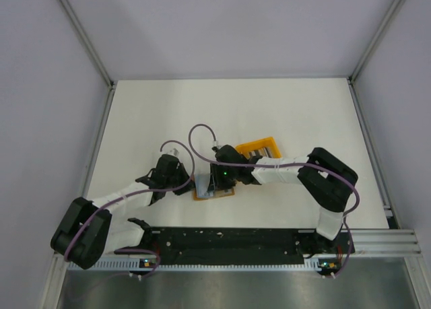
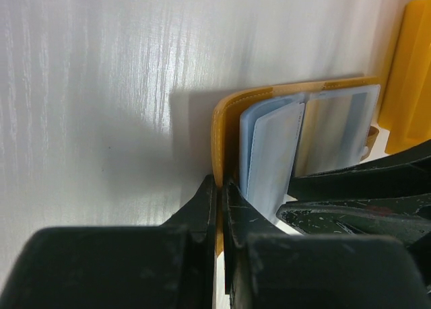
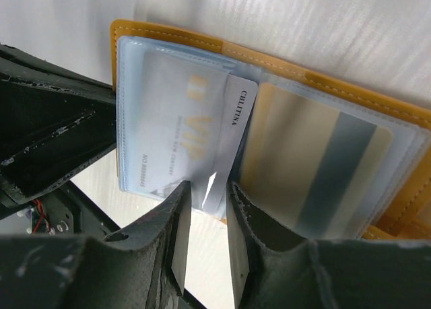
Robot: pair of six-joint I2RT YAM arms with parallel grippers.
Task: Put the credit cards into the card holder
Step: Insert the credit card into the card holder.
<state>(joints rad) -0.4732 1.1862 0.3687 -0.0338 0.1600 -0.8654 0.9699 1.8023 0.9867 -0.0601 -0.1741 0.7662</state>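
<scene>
The mustard card holder [image 3: 202, 43] lies open on the table, its clear sleeves showing. A pale VIP card [image 3: 168, 120] sits in the left sleeve, and a beige card with a grey stripe [image 3: 316, 167] sits in the right one. The VIP card's white edge [image 3: 232, 141] sticks out of the left sleeve, its lower end just beyond my right gripper [image 3: 209, 186]. That gripper's jaws stand a little apart with nothing clamped. My left gripper [image 2: 220, 184] is shut on the card holder's [image 2: 225, 120] mustard cover edge. From above, both grippers meet over the card holder [image 1: 199, 196].
A bright orange bin [image 1: 259, 147] with a striped row of cards stands just behind the right gripper [image 1: 217, 180]. It shows at the right edge of the left wrist view as the orange bin [image 2: 411, 73]. White walls and metal rails enclose the table.
</scene>
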